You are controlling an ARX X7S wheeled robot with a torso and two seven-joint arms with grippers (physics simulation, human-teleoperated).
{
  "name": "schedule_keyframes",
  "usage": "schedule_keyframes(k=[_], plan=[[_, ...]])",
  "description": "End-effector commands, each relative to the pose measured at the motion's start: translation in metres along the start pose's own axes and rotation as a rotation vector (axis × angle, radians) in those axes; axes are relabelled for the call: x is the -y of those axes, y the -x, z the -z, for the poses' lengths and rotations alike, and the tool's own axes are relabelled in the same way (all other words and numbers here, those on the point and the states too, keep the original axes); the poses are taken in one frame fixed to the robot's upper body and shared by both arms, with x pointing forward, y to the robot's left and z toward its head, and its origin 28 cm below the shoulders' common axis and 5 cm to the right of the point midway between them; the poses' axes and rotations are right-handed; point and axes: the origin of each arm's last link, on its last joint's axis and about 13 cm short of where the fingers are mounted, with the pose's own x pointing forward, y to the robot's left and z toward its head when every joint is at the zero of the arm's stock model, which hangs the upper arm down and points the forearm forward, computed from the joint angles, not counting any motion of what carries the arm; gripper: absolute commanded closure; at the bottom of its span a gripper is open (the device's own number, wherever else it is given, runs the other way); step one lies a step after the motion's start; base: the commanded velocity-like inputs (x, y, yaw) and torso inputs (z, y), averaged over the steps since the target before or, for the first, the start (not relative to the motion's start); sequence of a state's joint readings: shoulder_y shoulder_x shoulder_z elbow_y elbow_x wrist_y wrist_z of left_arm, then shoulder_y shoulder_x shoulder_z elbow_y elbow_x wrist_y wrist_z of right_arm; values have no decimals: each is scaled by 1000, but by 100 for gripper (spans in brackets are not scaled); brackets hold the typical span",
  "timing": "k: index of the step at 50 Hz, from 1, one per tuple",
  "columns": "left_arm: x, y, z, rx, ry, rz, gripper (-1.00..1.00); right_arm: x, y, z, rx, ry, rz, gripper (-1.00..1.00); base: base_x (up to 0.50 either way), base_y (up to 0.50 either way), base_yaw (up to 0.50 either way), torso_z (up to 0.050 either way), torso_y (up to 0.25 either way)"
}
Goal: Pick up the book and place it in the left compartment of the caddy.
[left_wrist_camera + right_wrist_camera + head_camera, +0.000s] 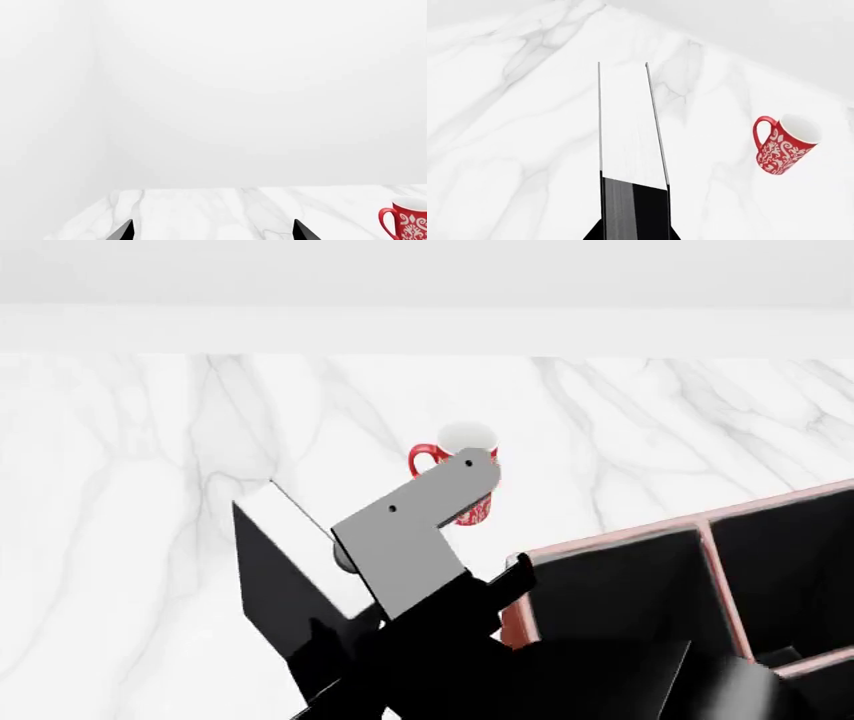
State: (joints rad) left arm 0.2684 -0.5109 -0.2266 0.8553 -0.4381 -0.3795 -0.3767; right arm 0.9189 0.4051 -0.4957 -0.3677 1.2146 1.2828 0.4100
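Note:
The black book (274,585), with white page edges, is lifted above the marble table and tilted, just left of the caddy (607,540). My right gripper (634,235) is shut on it; in the right wrist view the book (630,145) stands edge-on between the two black fingers. The caddy's left compartment (627,605) shows as a black-lined section beside the book. Much of that compartment is covered by my dark arm. My left gripper (213,231) is open over bare marble, with nothing between its fingertips.
A red patterned mug (467,440) stands on the table (134,490) behind the book, partly hidden by a grey arm link (414,530). The mug (780,147) is also in the right wrist view, and the same mug (407,220) in the left wrist view. A white wall lies beyond.

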Motion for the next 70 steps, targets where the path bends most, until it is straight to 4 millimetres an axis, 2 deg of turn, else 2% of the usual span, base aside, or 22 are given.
schedule_keyframes(k=[1,35,70], plan=[[1,0,0,0,-3,5,-100,2,23,-17,58,-30,108,100,0,0,0,0,0],[1,0,1,1,-4,4,-100,-7,82,-43,133,-81,226,100,0,0,0,0,1],[1,-1,1,-4,-8,2,-100,3,113,-56,177,-138,306,100,0,0,0,0,1]])
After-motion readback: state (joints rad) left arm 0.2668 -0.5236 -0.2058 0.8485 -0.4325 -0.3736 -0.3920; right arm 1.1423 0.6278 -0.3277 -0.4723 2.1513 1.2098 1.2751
